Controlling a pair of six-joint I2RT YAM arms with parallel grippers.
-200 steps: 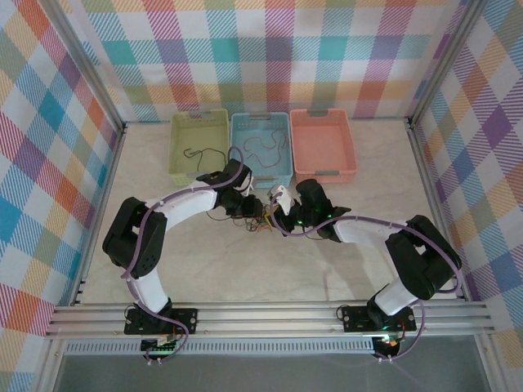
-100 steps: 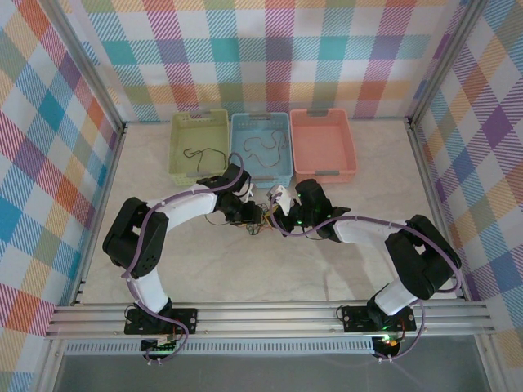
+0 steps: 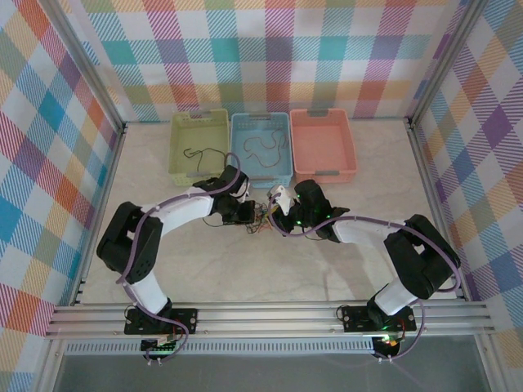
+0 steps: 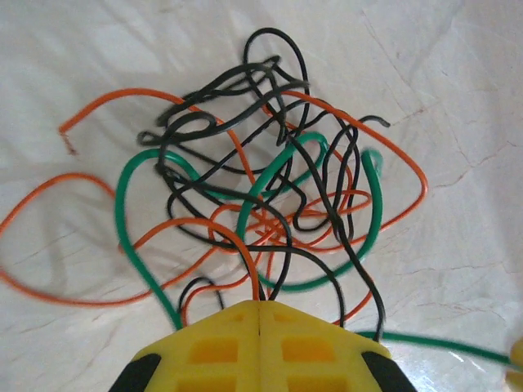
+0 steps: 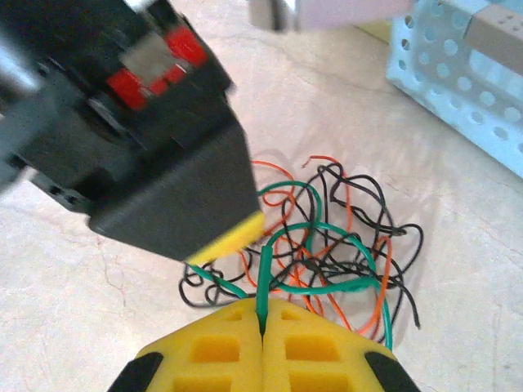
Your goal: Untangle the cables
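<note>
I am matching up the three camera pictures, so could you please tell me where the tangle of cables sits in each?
Top external: the tangle of cables lies at centre, between the left pincer and right pincer.
Left wrist: it spreads across the middle, just above the left pincer.
Right wrist: centre-right, its green cable running into the right pincer.
Shared landmark: the left pincer, closed at the tangle's edge.

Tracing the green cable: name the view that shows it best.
Left wrist: the green cable lies close up, its loops spread through the tangle. Right wrist shows one stretch pinched in the right claw. Top external: too small to trace.
</note>
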